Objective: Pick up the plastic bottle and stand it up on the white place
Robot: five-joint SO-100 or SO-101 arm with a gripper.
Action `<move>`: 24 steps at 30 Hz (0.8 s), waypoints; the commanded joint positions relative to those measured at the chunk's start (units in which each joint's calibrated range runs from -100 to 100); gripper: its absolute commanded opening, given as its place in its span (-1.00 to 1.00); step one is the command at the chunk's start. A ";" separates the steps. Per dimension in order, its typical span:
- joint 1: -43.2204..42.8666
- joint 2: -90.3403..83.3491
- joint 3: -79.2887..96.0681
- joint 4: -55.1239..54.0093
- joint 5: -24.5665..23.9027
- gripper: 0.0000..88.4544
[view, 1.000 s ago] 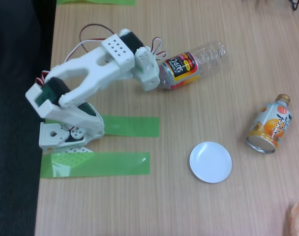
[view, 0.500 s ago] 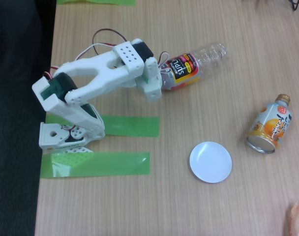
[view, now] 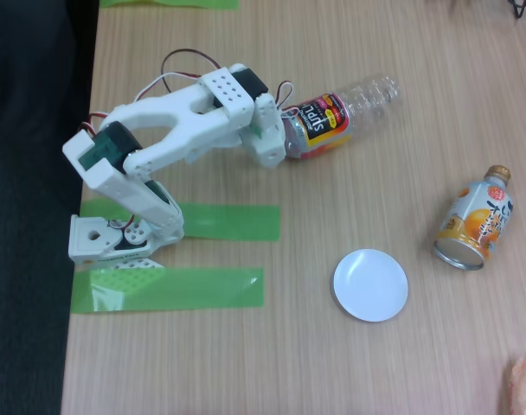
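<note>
While the plastic bottle (view: pixel 336 118) is lying on its side on the desk (view: pixel 419 52), I am reaching my end effector (view: pixel 280 138) to its wide end, beside the label. Whether my fingers are closing on it or only touching it, I cannot tell from this fixed view. I am judging the bottle as empty: light, thin, slippery, easy to crush and to roll. Gripping at the neck is seeming safest. The white place (view: pixel 370 284) is waiting well apart, nearer the camera.
</note>
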 commanded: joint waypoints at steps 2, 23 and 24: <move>-1.82 0.16 -0.20 -0.53 0.26 -0.14; -2.27 0.16 2.51 -0.70 0.21 -0.48; -2.19 0.16 2.60 -1.04 0.21 -0.48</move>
